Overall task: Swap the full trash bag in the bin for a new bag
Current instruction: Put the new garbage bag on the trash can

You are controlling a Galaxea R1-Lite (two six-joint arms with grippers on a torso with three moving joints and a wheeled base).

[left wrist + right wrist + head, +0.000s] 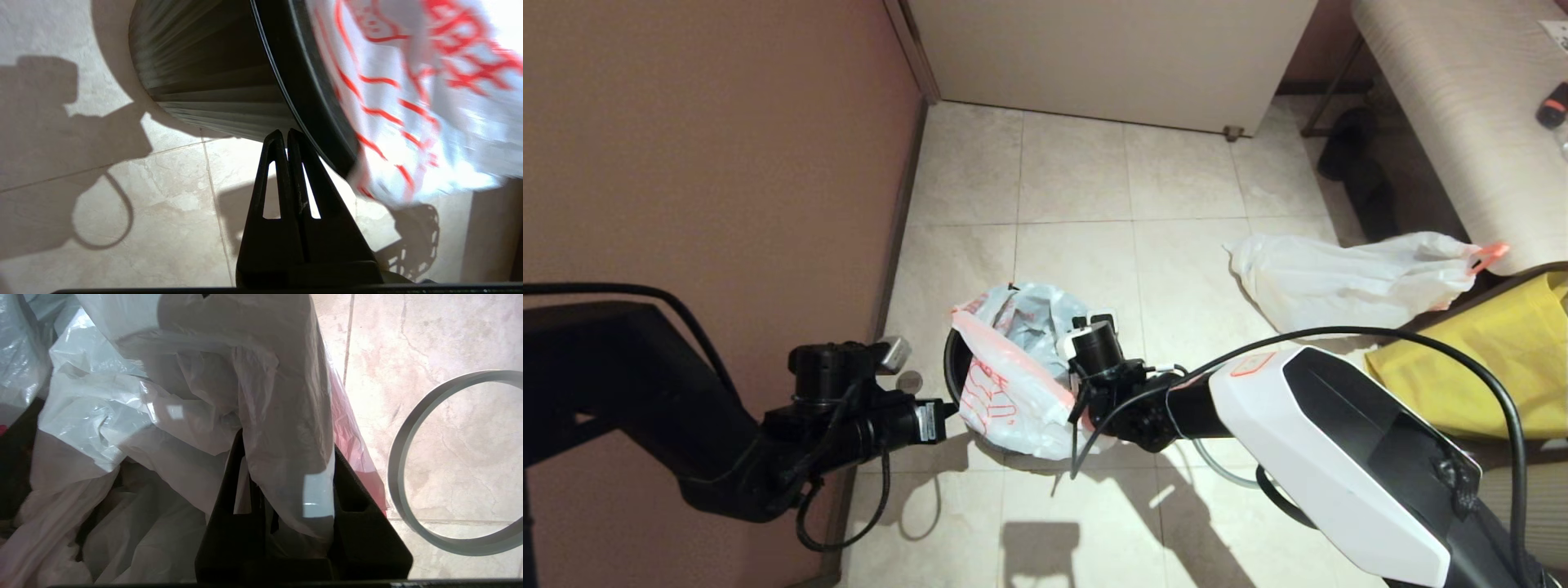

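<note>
The black bin (951, 371) stands on the tiled floor by the wall. The new bag (1005, 384), white with orange-red print, lies crumpled over its mouth and hangs down the front. My right gripper (286, 441) is over the bin mouth, shut on a fold of the new bag (184, 416). My left gripper (947, 407) is shut and empty, its tips (286, 132) just outside the bin wall (212, 81) under the rim. The full trash bag (1339, 278) lies on the floor to the right, orange tab (1490, 255) at its far end.
The grey hoop (398, 465) lies flat on the tiles next to the bin. A big yellow bag (1503, 367) sits at the right. A brown wall (711, 163) runs along the left, a white panel (1111, 57) stands behind, and a table (1462, 106) with dark shoes (1356, 163) is at the far right.
</note>
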